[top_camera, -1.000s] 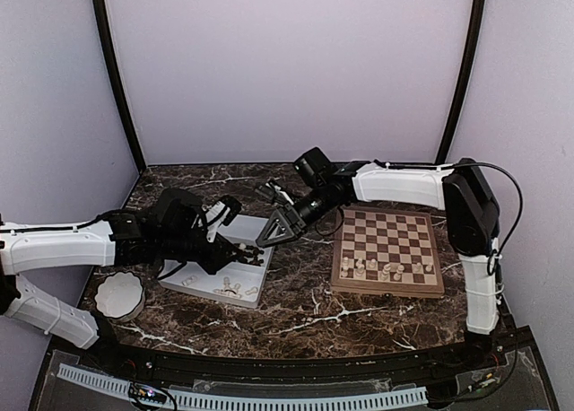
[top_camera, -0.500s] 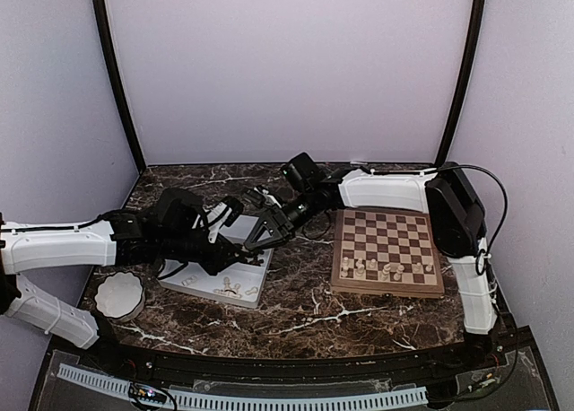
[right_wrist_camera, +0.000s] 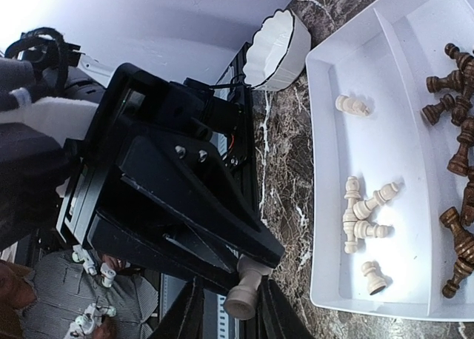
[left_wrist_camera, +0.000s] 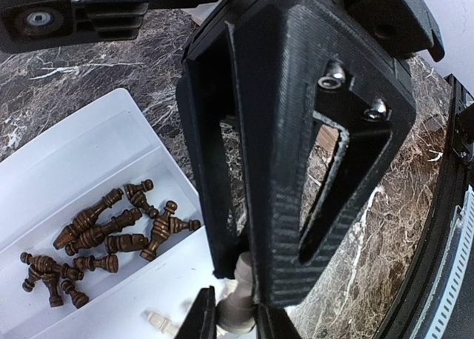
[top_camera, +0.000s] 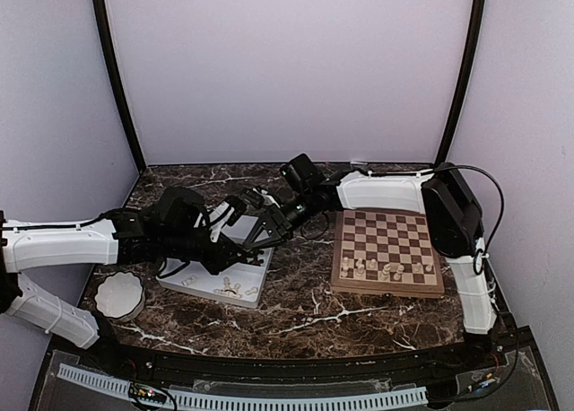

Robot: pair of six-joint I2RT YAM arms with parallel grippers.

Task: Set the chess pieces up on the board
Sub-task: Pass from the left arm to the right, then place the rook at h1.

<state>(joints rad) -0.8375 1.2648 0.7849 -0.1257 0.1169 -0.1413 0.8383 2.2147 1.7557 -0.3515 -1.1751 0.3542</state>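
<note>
Two claws meet over the right side of the white tray (right_wrist_camera: 333, 169). The left gripper (left_wrist_camera: 235, 318) is pinched on a pale piece (left_wrist_camera: 235, 303). The right gripper (right_wrist_camera: 233, 309) stands narrow around that piece's base; whether it presses, I cannot tell. Dark pieces (left_wrist_camera: 104, 235) and pale pieces (right_wrist_camera: 363, 213) lie in the tray. The board (top_camera: 387, 236), to the right, carries pale men (top_camera: 381, 269) on its near rows. The marble table (top_camera: 305, 317) is dark brown and the walls (top_camera: 287, 70) lilac.

the left pincer (left_wrist_camera: 229, 320) and right pincer (right_wrist_camera: 229, 313) crowd tip to tip round one pale piece (right_wrist_camera: 244, 283) over the tray's (top_camera: 199, 284) right end, blocking it. bare bench (top_camera: 300, 294) lies open between tray and board (top_camera: 386, 290); the board's far rows stand free.
</note>
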